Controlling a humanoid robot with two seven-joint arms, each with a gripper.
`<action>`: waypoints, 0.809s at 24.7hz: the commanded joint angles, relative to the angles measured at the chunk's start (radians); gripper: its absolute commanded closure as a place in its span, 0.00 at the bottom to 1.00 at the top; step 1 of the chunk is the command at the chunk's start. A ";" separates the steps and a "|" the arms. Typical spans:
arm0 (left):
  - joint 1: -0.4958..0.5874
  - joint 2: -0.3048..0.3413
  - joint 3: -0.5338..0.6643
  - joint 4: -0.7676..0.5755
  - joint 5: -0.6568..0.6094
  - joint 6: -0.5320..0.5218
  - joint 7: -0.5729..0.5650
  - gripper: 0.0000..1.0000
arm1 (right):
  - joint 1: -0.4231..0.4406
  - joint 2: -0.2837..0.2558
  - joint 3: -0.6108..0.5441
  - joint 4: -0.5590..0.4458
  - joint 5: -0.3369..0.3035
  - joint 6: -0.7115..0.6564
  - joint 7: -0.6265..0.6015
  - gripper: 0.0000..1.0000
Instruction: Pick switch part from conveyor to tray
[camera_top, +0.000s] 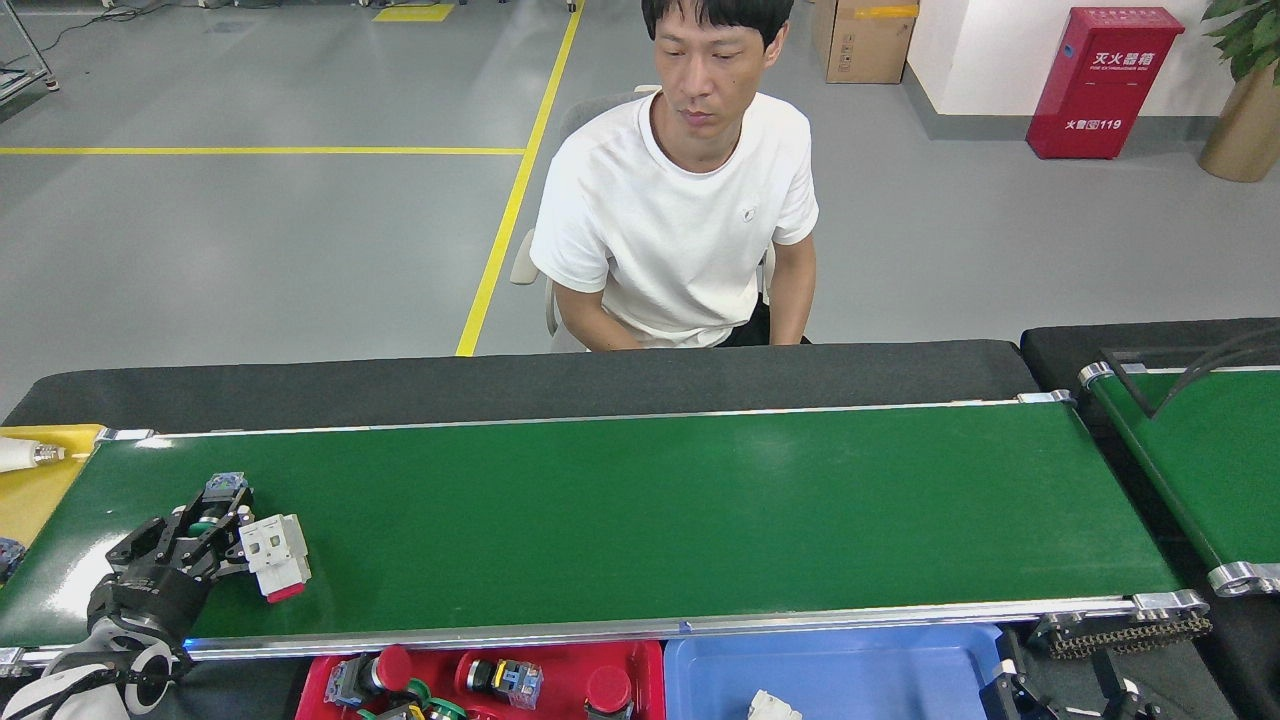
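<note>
1. Two trays sit below the conveyor's (640, 510) near rail: a red tray (640, 655) holding several push-button switches with red and green caps, and a blue tray (850, 665) with one small white part (772, 706) at its front edge.
2. On the belt's left end, the left hand (225, 535) is closed around a green-capped switch part (215, 500), touching a white breaker (275, 555) beside it.
3. The right hand (1060, 700) barely shows at the bottom edge; I cannot tell its state.
4. A yellow tray (40, 480) at far left holds a light bulb (20, 455).
</note>
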 joint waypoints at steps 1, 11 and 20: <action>0.035 0.003 -0.002 -0.083 0.029 -0.012 -0.010 0.99 | -0.006 -0.008 -0.004 -0.009 -0.003 -0.004 -0.007 0.00; 0.511 -0.093 -0.006 -0.782 0.115 -0.049 -0.067 0.97 | -0.006 -0.012 -0.006 0.006 -0.003 -0.004 -0.007 0.00; 0.647 -0.126 -0.180 -0.925 0.032 -0.224 -0.065 0.95 | 0.000 -0.025 -0.019 0.017 -0.003 -0.004 -0.008 0.00</action>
